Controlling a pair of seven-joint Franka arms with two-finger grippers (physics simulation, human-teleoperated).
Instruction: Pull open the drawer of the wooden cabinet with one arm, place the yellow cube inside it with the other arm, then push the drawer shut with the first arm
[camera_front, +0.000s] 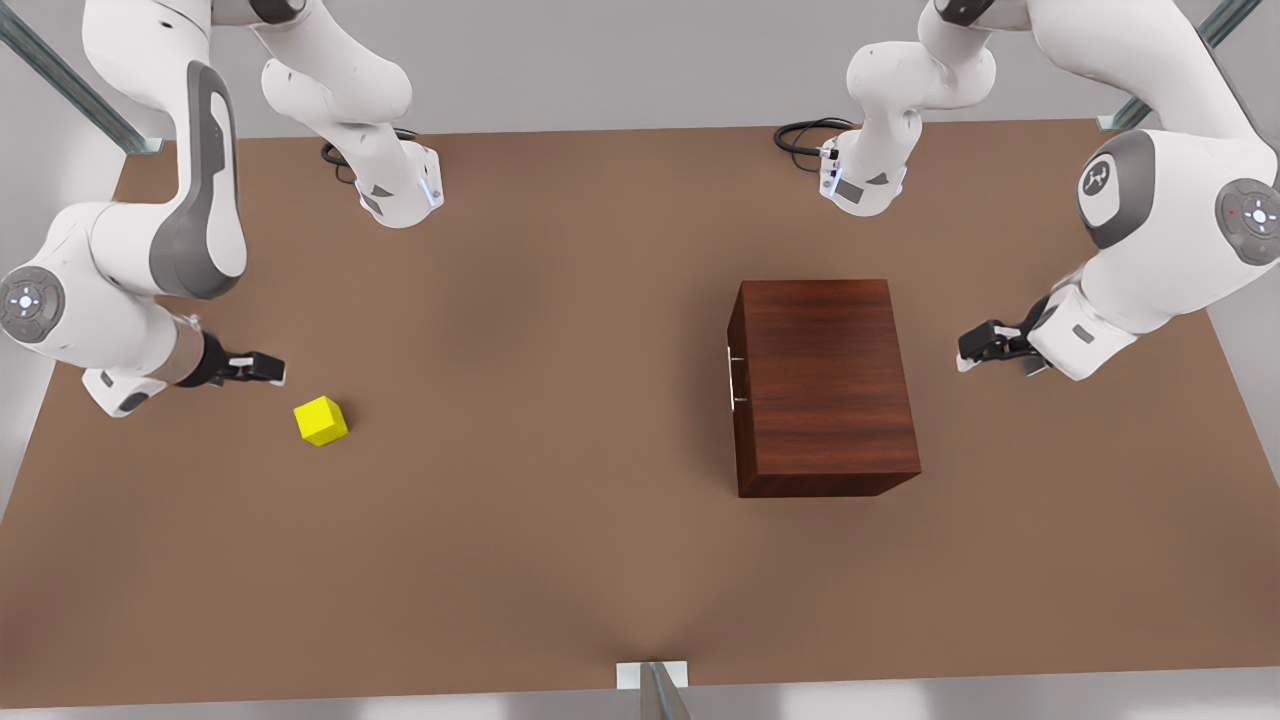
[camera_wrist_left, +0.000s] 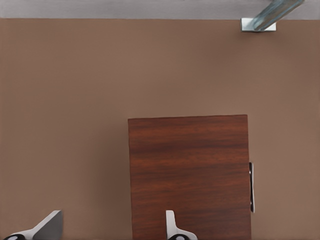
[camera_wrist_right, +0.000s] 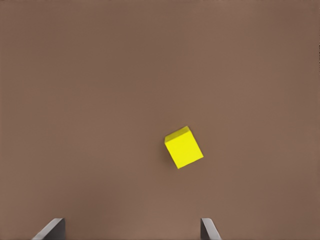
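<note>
The wooden cabinet (camera_front: 825, 385) stands right of the table's middle in the front view. Its drawer is shut, and the silver bar handle (camera_front: 733, 377) is on the side facing the front view's left. My left gripper (camera_front: 967, 350) hovers open beyond the cabinet's opposite side, on the front view's right. In the left wrist view one fingertip is over the cabinet (camera_wrist_left: 189, 175) and the other over bare table to its left, with the handle (camera_wrist_left: 251, 187) on the far side. The yellow cube (camera_front: 321, 420) lies on the table at the front view's left. My right gripper (camera_front: 272, 371) hangs open just beside it, apart from the cube (camera_wrist_right: 184, 147).
Both arm bases (camera_front: 400, 190) (camera_front: 862, 180) stand at the table's back edge with black cables. Metal frame struts (camera_front: 655, 690) sit at the front edge and back corners. Bare brown table (camera_front: 540, 400) lies between cube and cabinet.
</note>
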